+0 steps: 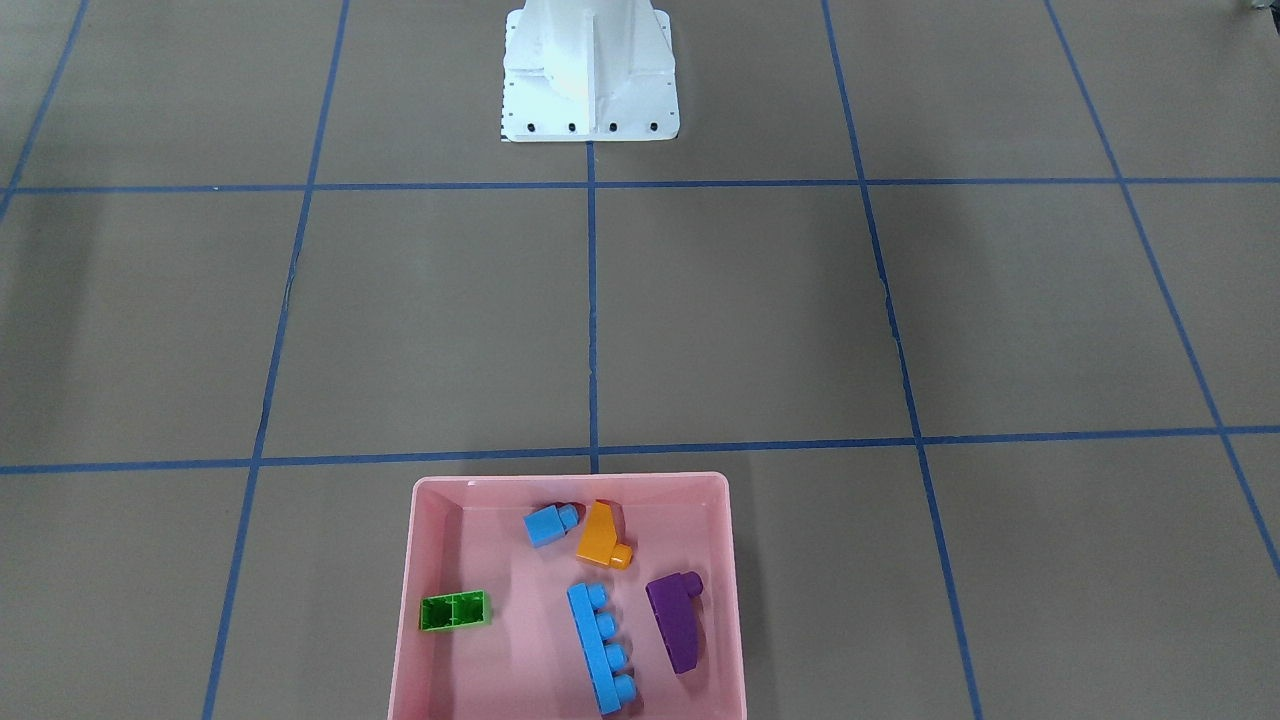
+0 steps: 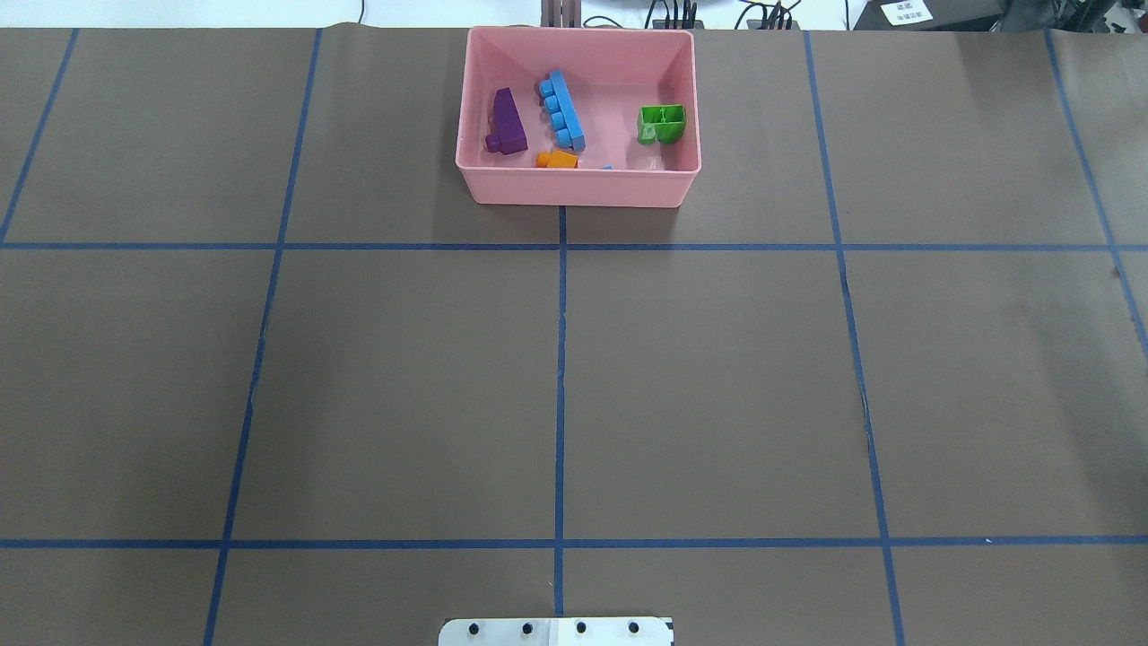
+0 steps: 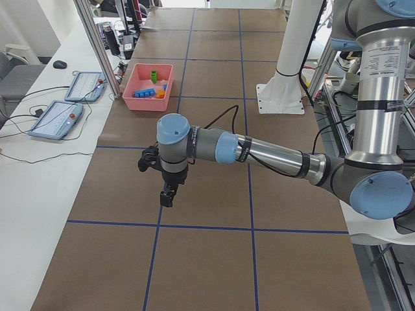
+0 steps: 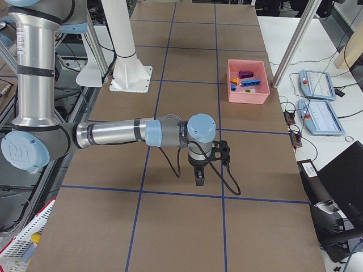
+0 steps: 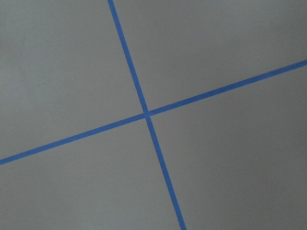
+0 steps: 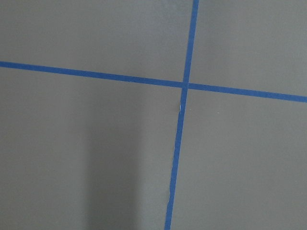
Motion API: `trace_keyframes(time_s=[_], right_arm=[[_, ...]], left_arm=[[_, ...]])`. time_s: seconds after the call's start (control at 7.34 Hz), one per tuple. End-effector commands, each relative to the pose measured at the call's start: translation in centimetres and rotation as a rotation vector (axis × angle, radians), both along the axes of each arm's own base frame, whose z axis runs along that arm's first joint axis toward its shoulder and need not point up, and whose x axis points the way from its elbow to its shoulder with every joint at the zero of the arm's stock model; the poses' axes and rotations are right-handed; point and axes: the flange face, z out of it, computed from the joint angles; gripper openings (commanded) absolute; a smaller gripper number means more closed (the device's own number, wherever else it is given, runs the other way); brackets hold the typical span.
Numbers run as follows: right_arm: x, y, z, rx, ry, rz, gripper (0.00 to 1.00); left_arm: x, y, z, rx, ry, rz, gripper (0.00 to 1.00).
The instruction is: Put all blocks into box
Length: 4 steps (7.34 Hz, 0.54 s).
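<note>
Behind box [image 2: 578,187] wall, blue cube [image 2: 607,167] barely shows.

A robotics lab; grid-taped table [image 2: 404,386]; teach pendants [image 4: 322,118]; aluminium framing [image 4: 294,42].

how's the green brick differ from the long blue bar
The green brick is short with two cells; the long blue bar is much longer, with four studs. The green brick shows its hollow side; the bar's studs point sideways toward the purple block. Both lie inside the pink box.
</note>
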Motion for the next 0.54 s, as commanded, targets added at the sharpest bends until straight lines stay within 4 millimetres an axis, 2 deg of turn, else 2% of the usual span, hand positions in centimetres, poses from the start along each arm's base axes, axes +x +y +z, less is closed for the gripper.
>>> trace_keyframes(time_s=[0.0, 0.41], right_arm=[[-0.04, 0.11, -0.22, 0.016, -0.004, 0.0, 1.0], [-0.03, -0.2, -0.08, 0.066, -0.003, 0.003, 1.0]], left_arm=[[0.03, -0.13, -0.3, 0.007, -0.001, 0.001, 1.0], [0.05, -0.12, -0.31, 0.007, 0.001, 0.001, 1.0]])
